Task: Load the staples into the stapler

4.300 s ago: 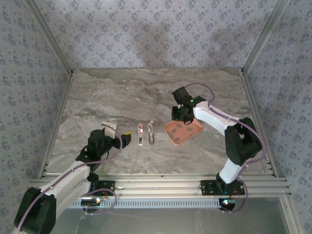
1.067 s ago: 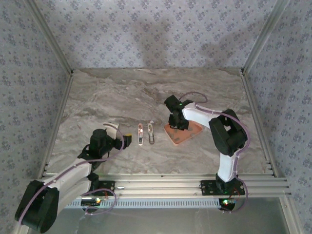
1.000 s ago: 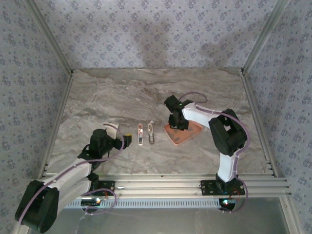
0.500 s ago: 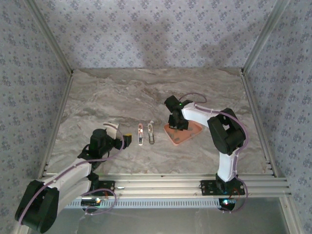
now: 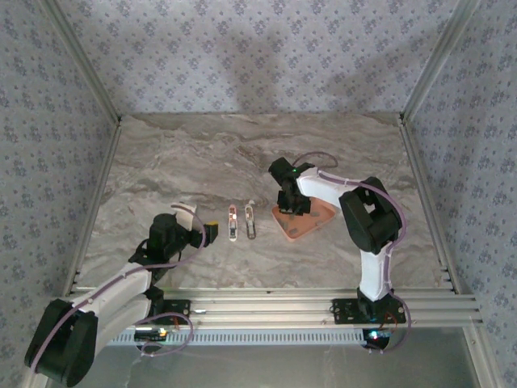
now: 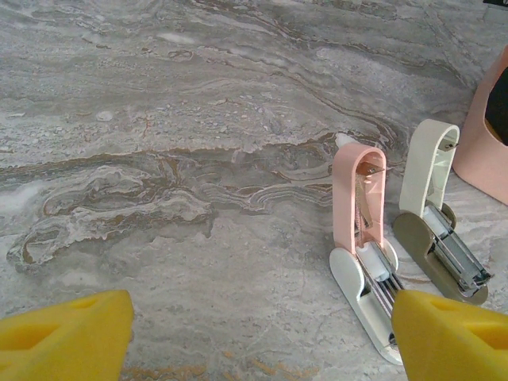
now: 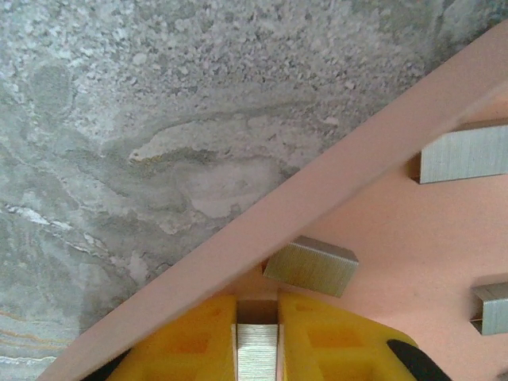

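Two arms: I reach out from the near edge of the marble table (image 5: 178, 153), the left arm toward the staplers and the right arm bent down into the pink tray (image 5: 321, 215).
Right side: my right gripper (image 7: 257, 343) sits low in a corner of the tray, its yellow pads (image 7: 194, 341) pressed together on one staple strip (image 7: 257, 355). The strip shows as a thin grey sliver between them.
From above: the right gripper (image 5: 292, 208) hangs over the tray's left half.
Loose stock: several more staples lie on the tray floor. One (image 7: 311, 266) is just ahead of my pads by the tray wall (image 7: 333, 198), one (image 7: 464, 153) lies farther along, and one (image 7: 492, 308) is cut off at the frame's right edge.
Left side: my left gripper (image 6: 262, 345) hovers low over bare marble, its yellow fingertips (image 6: 67, 337) spread wide with nothing between them.
Position: seen from above, the left gripper (image 5: 208, 233) is just left of the staplers.
Staplers: the pink stapler (image 6: 361, 238) and the cream stapler (image 6: 432, 214) lie side by side, both hinged open with their channels exposed.
Order on the table: the pink stapler (image 5: 233, 222) is nearer my left gripper, and the cream stapler (image 5: 251, 220) lies between it and the tray.
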Motion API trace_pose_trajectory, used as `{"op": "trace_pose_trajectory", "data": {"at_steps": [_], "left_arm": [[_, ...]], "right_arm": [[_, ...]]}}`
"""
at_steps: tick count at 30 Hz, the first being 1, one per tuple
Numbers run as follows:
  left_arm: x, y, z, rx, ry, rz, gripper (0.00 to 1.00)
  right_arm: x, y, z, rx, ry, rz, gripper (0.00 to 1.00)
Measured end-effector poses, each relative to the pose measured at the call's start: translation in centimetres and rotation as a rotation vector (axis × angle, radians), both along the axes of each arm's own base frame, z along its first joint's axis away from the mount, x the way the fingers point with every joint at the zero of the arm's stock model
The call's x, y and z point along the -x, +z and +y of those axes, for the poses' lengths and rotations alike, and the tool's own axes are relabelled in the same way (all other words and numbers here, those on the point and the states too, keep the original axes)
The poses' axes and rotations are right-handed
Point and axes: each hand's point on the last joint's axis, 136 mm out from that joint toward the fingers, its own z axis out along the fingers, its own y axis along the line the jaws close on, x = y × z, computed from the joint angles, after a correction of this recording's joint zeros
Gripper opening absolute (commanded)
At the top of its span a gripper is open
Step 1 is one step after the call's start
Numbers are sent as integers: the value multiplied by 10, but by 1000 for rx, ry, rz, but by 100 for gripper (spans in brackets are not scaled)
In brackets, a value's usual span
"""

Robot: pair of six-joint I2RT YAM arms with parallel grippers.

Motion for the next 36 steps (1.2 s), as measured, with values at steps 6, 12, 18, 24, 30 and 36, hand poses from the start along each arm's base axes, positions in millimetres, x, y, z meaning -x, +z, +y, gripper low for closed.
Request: {"op": "trace_pose_trajectory", "data": {"at_steps": [6,12,18,24,30,36], "left_arm": [[0,1,0,1,1,-3,85],[0,0,0,1,1,-1,85],[0,-3,0,-4,1,9,85],[0,-2,0,-4,2,8,85],[0,-3,1,-6,5,9,85],[-1,-6,2,-13,10,18,85]], "right_arm": [[0,0,0,1,2,0,17],[0,2,0,-1,4,-15,17],[-2,5,-2,-4,2,-68,17],[-6,17,-9,7,-13,-138,17],[-9,35,-7,-9,-19,-226,17],[-8,42,-6,-12,-22,-283,17]]}}
